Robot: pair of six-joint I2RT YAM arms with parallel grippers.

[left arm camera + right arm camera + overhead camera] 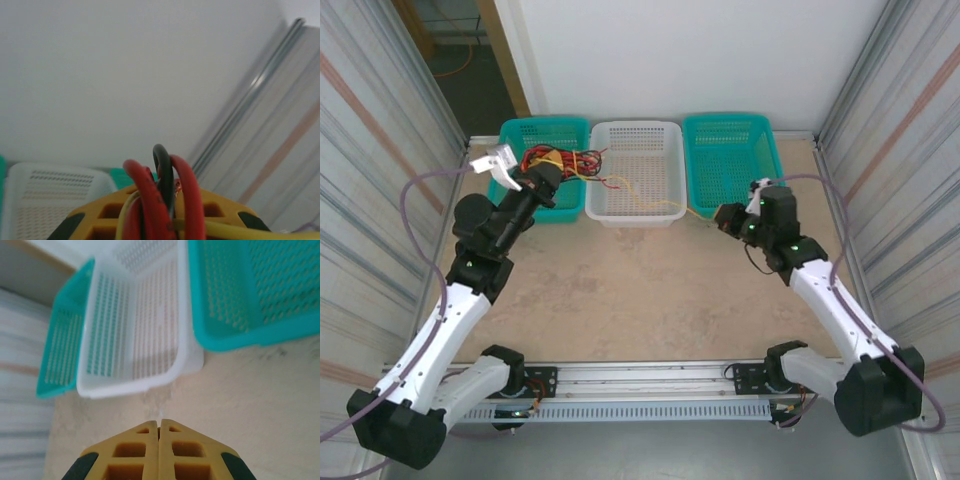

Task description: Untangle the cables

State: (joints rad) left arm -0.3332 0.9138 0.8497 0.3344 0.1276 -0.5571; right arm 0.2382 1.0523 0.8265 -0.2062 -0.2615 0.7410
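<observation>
- At the far left of the row we see the left teal basket (pixel 525 130), standing against the back wall on the table (pixel 640 290).
- The left gripper (pixel 548 178) is raised over the middle of that basket.
- In the left wrist view its yellow fingers (pixel 100 217) are clamped on a bundle of the cables (pixel 565 160). Red loops (pixel 150 200), a black loop (pixel 162 167) and a yellow strand (pixel 235 231) rise out from between them.
- From above, the rest of the tangle of red, black and yellow lies over the right half of the left teal basket, and its ends stick out in the air toward the white basket (pixel 638 128).
- The white basket stands in the middle, touching the teal baskets on either side.
- One pale yellow cable (pixel 645 207) runs through the air above the white basket, over its near right corner and on toward the right arm.
- The right gripper (pixel 725 218) is raised, just beside the near right corner of the white basket. In its wrist view the fingers (pixel 135 450) are pressed together along a thin seam.
- The pale yellow cable is pinched there.
- The right teal basket (pixel 730 122) closes the row, just behind the right gripper.
</observation>
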